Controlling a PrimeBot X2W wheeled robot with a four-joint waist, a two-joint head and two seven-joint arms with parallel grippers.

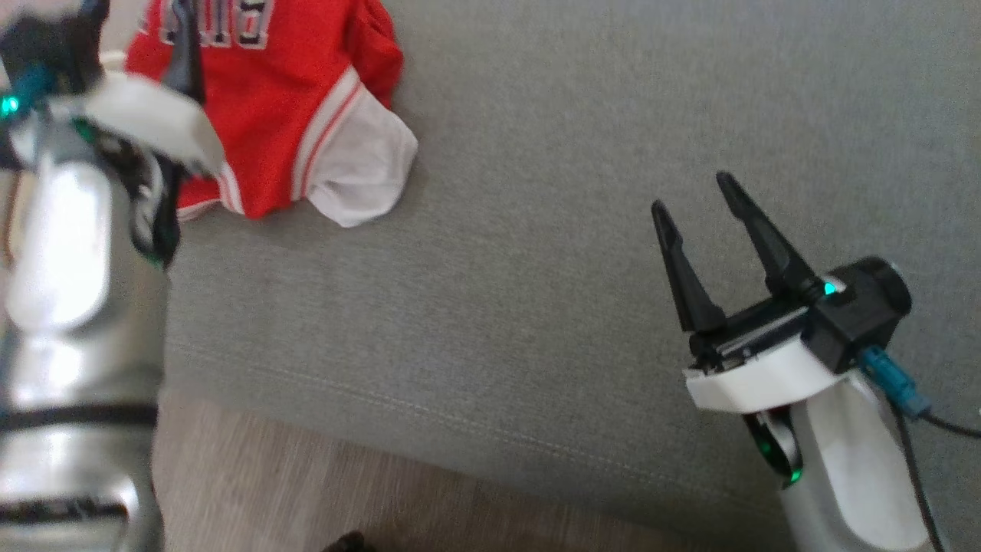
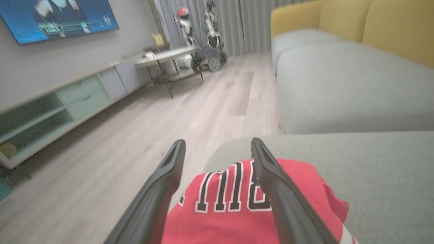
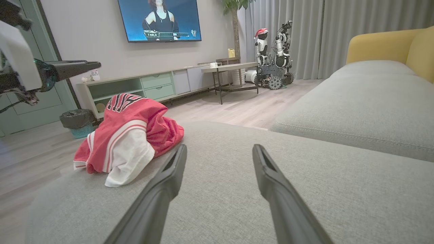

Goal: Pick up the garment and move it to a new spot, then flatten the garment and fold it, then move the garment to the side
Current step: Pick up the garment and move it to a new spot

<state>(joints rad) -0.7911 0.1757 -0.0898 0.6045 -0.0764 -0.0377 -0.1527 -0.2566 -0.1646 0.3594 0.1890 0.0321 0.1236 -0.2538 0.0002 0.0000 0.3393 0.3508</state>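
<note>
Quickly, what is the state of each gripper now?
Left gripper: open, over the red garment, gripping nothing.
Right gripper: open, empty, above the grey sofa.

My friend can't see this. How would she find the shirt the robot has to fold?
Find the big grey sofa seat. At its corner, beside the wooden floor, a shirt lies crumpled. It is bright red with white trim and dark block letters, against plain grey.

A grey fabric sofa seat (image 1: 536, 230) carried everything. One crumpled red garment (image 1: 283, 100), trimmed in white with black lettering, lay directly on it, bunched close to a rounded corner beside the wooden floor (image 1: 306, 491).
</note>
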